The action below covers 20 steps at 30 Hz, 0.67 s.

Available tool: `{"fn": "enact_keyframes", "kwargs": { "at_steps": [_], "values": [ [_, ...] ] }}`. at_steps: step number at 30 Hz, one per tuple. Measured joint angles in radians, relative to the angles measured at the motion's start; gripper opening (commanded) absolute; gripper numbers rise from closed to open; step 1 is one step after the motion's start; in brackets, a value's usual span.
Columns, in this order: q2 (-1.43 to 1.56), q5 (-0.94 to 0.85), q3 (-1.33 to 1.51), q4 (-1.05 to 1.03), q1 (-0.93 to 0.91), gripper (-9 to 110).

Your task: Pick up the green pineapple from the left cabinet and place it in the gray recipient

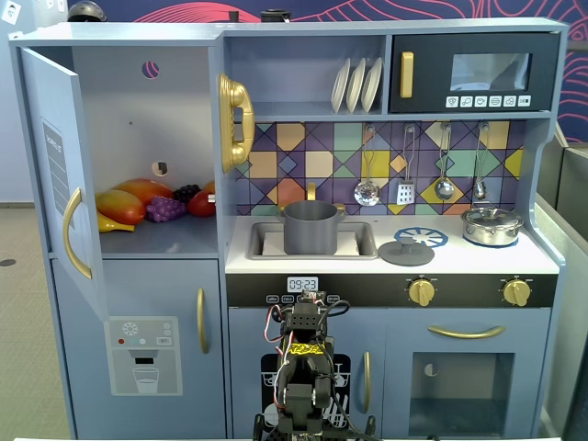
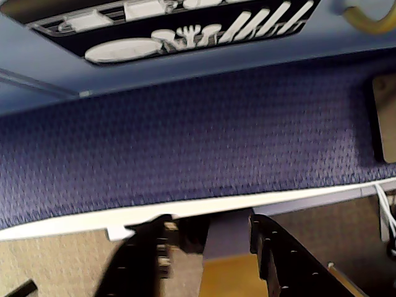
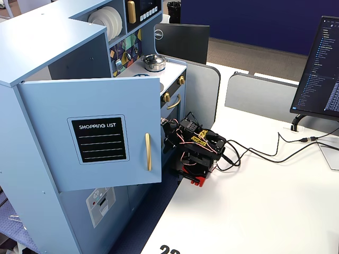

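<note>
We've got the arm [image 1: 303, 363] folded low, straight below the gray recipient [image 1: 310, 228], which sits in the toy sink. In the wrist view the claw [image 2: 210, 232] points down at the blue carpet and the table edge. Its two black fingers stand apart with a clear gap between them, and there's nothing in it.

Up and to the left of the gray recipient, the left cabinet [image 1: 129, 110] has its door swung wide open. On its shelf we see orange-yellow fruits [image 1: 124, 204], a purple grape bunch [image 1: 165, 209] and a red fruit [image 1: 202, 202]. The green pineapple, though? We can't pick it out in any view. If it's in there, it's hidden behind that pile, and we can't tell how its long axis lies.

So the whole move turns on this: the shelf lies above the claw and off to the left in the front fixed view, well apart from it. We reckon the arm has to unfold, rise past the counter and swing left, keeping clear of the open door [image 3: 95, 132] shown in the side fixed view. The grab hasn't started.
</note>
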<state>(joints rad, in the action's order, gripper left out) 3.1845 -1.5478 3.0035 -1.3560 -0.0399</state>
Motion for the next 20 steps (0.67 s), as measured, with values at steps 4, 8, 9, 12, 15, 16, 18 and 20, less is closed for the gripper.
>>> {"fn": "enact_keyframes", "kwargs": {
  "at_steps": [4, 8, 9, 12, 15, 16, 18, 20],
  "values": [
    [0.000, 0.000, 0.000, 0.000, -0.005, 3],
    [0.000, 0.000, 0.000, 0.000, -0.005, 4],
    [0.000, 0.000, 0.000, 0.000, -0.005, 5],
    [0.000, 0.000, 0.000, 0.000, -0.005, 5],
    [0.000, 0.000, 0.000, 0.000, -0.005, 5],
    [0.000, 0.000, 0.000, 0.000, -0.005, 5],
    [0.000, 0.000, 0.000, 0.000, -0.005, 6],
    [0.000, 0.000, 0.000, 0.000, -0.005, 6]
  ]
}}
